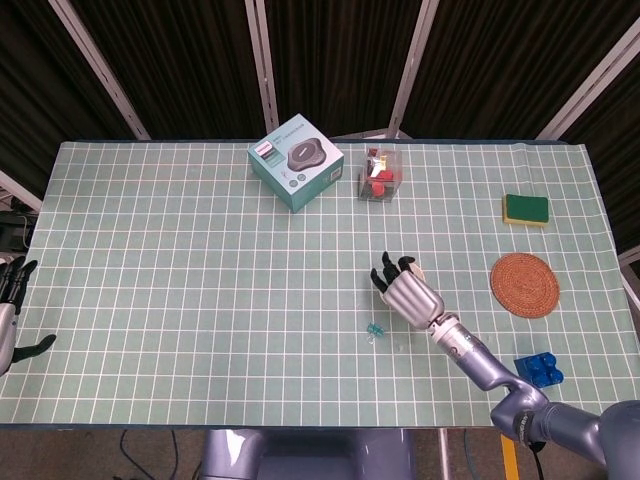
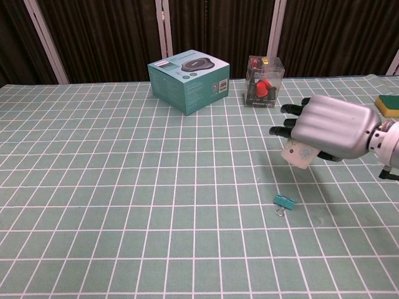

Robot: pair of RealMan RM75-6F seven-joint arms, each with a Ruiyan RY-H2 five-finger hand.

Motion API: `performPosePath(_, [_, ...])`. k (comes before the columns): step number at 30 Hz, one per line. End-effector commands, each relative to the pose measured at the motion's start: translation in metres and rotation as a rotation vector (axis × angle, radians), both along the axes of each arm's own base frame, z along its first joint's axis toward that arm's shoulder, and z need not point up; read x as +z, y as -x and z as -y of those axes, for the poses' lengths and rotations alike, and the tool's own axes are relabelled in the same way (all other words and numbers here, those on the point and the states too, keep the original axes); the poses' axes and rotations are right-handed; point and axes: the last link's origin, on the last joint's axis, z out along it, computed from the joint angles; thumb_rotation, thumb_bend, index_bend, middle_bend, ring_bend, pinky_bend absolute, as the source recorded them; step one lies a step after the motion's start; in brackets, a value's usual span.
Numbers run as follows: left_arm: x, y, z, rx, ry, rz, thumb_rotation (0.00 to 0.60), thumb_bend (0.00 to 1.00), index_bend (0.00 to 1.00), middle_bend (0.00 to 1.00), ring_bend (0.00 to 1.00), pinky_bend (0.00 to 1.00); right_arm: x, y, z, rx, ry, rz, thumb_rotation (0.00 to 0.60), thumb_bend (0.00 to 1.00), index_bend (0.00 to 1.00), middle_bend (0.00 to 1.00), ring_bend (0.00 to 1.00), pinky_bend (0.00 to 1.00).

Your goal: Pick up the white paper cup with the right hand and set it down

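White paper cup (image 2: pixel 297 154) sits in the grip of the right hand (image 2: pixel 329 129), lifted off the green checked table (image 2: pixel 124 187) and tilted, its bottom showing below the silver palm in the chest view. From the head view only a sliver of its white rim (image 1: pixel 413 269) shows past the dark fingers (image 1: pixel 385 264), which are curled around the cup. The right hand (image 1: pixel 408 292) hangs over the middle-right part of the table.

Just below and to the left of that hand, a small teal binder clip (image 2: pixel 284 202) lies on the table. Beyond the fingertips stands a clear plastic box of red pieces (image 2: pixel 264 82), and further left of it a teal cardboard carton (image 2: pixel 188 80) with a grey device pictured on top. To the hand's right in the head view are a round woven coaster (image 1: pixel 524 285), a green and yellow sponge (image 1: pixel 525 210) further back, and a blue toy brick (image 1: pixel 539 371) beside the forearm.

The left hand (image 1: pixel 12 290) is at the far left table edge, fingers apart, holding nothing.
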Motion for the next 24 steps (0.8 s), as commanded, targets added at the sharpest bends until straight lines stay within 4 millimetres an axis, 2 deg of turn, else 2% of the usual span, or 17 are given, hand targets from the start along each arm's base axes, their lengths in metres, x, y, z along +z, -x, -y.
performPosePath(1, [0.000,0.000,0.000,-0.001,0.000,0.001,0.600,0.00,0.00,0.00,0.00,0.00,0.011,-0.010,0.003,-0.236,-0.061,0.333,0.600,0.24,0.17,0.34,0.14,0.39])
performPosePath(10, [0.000,0.000,0.001,0.000,0.007,0.006,0.600,0.00,0.00,0.00,0.00,0.00,0.002,-0.005,0.004,-0.474,-0.190,0.500,0.600,0.24,0.18,0.34,0.13,0.38])
performPosePath(18, [-0.001,0.000,0.001,0.004,0.007,0.005,0.600,0.00,0.00,0.00,0.00,0.00,-0.006,-0.001,0.005,-0.509,-0.217,0.502,0.600,0.24,0.18,0.33,0.11,0.36])
performPosePath(20, [-0.001,0.000,0.001,0.004,0.008,0.005,0.600,0.00,0.00,0.00,0.00,0.00,-0.007,0.001,0.006,-0.508,-0.216,0.491,0.600,0.22,0.17,0.28,0.05,0.28])
performPosePath(22, [-0.001,0.000,0.001,0.004,0.009,0.004,0.600,0.00,0.00,0.00,0.00,0.00,-0.007,0.002,0.006,-0.508,-0.218,0.479,0.600,0.18,0.13,0.13,0.00,0.10])
performPosePath(24, [-0.001,0.000,0.001,0.003,0.008,0.004,0.600,0.00,0.00,0.00,0.00,0.00,-0.007,0.004,0.004,-0.522,-0.226,0.470,0.600,0.16,0.10,0.02,0.00,0.01])
